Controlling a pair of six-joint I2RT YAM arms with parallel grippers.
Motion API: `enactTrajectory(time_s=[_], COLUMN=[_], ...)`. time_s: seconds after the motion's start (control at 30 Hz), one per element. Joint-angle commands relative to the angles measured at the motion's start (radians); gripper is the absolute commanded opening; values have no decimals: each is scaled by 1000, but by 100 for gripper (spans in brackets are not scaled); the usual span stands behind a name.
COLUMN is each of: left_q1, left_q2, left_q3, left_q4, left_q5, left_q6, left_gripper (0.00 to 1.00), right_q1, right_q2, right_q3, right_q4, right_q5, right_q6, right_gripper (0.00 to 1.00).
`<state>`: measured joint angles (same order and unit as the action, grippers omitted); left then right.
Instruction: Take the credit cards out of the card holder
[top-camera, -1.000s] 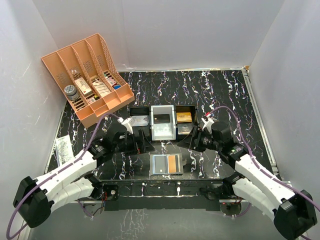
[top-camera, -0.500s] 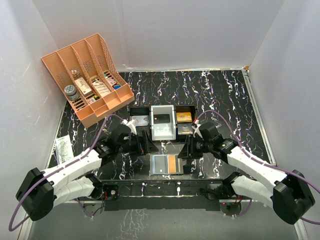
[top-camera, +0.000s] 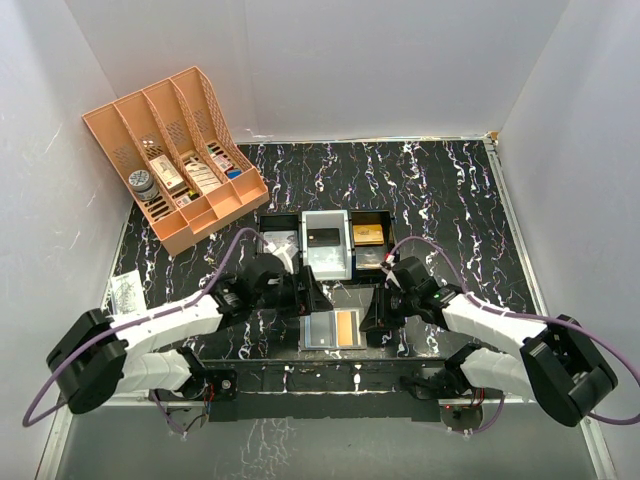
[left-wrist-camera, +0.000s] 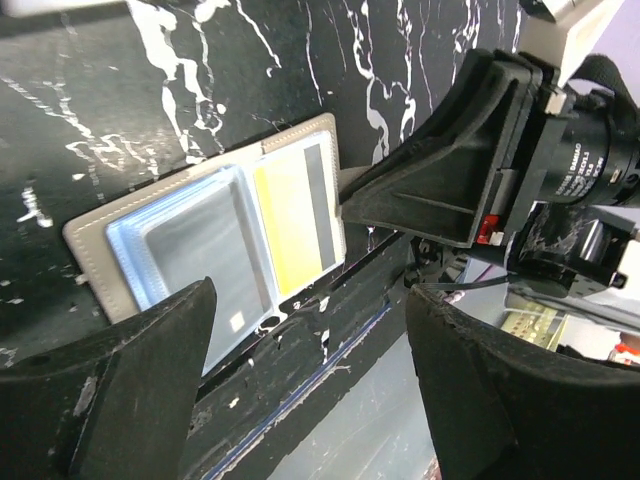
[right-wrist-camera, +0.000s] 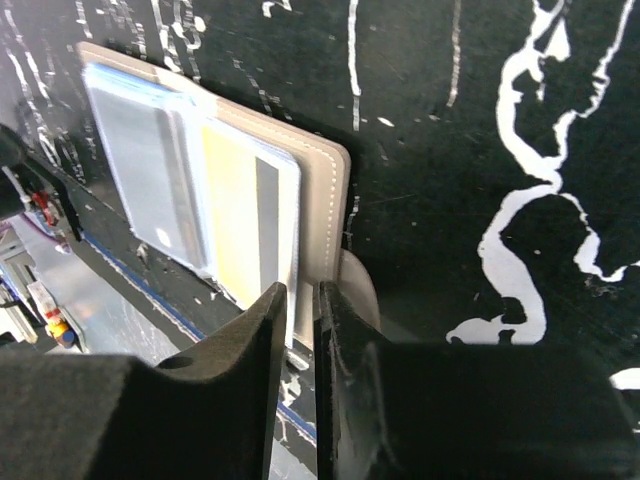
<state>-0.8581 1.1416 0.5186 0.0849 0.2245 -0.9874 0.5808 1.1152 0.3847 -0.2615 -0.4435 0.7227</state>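
1. Left claw (left-wrist-camera: 310, 300) is hovering spread wide over the card holder (left-wrist-camera: 110, 240), which is lying open by the table (left-wrist-camera: 150, 80) near edge.
2. Both credit cards (left-wrist-camera: 285, 215) are sitting in their sleeves, so I'd say it's the approach step.
3. Right claw (right-wrist-camera: 300, 290) is pressing nearly together against the holder's tab (right-wrist-camera: 358, 295) side. Next up: pin the holder, then slide a card out.

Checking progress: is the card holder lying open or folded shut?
Open: the card holder lies spread flat, both panels up, with a grey card and an orange card showing.
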Motion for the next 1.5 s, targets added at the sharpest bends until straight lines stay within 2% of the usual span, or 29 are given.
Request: enactTrajectory(time_s=[0.0,0.23,0.47,0.6,0.87,1.0,1.13,1.27,1.47], left_q1=[-61,-86,-118,-139,-154,-154,-154,-156,-156], left_q2=[82,163,255,298,331,324,313,297,277], left_q3=[75,108,148,150,126,124,102,53,-32], left_q4=[28,9,-21,-38,-46,-61,-52,-16,97], left_q5=[-20,-28,-64,-96,-136,-154,-166,-183,-172], left_q6=[21,37,56,52,24,21,-6,-68,-138], left_gripper=[72,57,41,34,31,34,37,39,39], right_q1=[4,3,4,3,15,16,16,16,16], right_q2=[26,29,-45,-65,26,79,132,107,103], right_q3=[-22,-26,60,78,40,9,-85,-130,-159], right_q4=[110,134,1,45,145,143,224,221,235], right_q5=[6,11,74,-10,-90,-12,4,64,53], right_q6=[-4,20,-7,12,22,3,57,89,91], right_gripper=[15,14,11,11,12,12,10,10,10])
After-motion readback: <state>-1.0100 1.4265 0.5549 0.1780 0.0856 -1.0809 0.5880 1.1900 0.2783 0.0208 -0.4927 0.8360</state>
